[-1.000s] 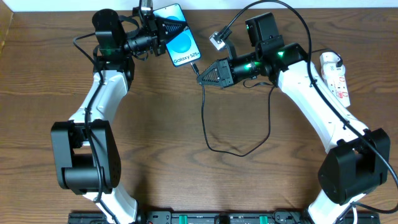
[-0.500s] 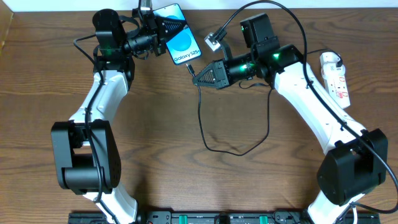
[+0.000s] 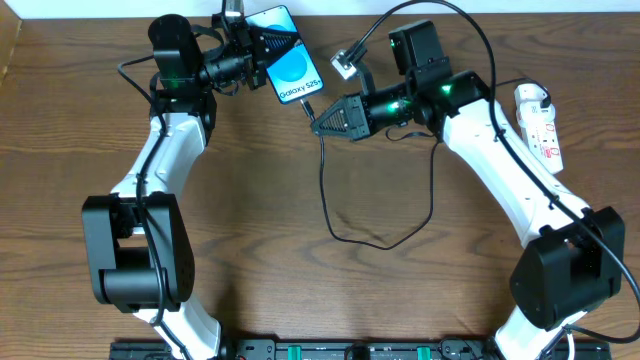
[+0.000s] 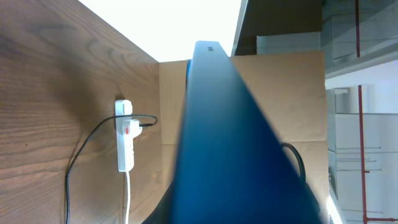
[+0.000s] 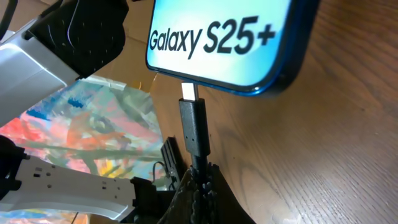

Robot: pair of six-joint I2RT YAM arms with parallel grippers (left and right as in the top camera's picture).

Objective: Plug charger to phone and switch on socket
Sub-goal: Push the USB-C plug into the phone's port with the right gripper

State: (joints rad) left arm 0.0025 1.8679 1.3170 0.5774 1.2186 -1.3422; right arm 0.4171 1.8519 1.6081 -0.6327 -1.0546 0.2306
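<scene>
The task is at its first step, and neither part looks finished. The left gripper [image 3: 259, 50], in the upper left of the overhead frame, is clamped on the phone [image 3: 292, 70] and holds it tilted above the table [image 3: 240, 250], screen lit. Just right of it, the right gripper [image 3: 322, 120] is closed tight on the charger [image 3: 323, 185] close behind its plug tip [image 5: 189, 93]. The rest of the cable loops down across the middle of the table. The plug is aimed at the phone's lower edge but does not appear seated. The socket [image 3: 540, 125] lies untouched at the far right edge, well apart from both grippers, so pressing its switch is left to do.

The right wrist view shows what the overhead cannot: the bare metal of the plug is exposed at the phone's bottom rim, lined up with the port. Whether it has begun to enter is hard to judge from this angle. The left wrist view shows the phone edge-on filling the centre of the frame, and at left the socket with a black cable running into it. The switch position is too small to read in any view.
</scene>
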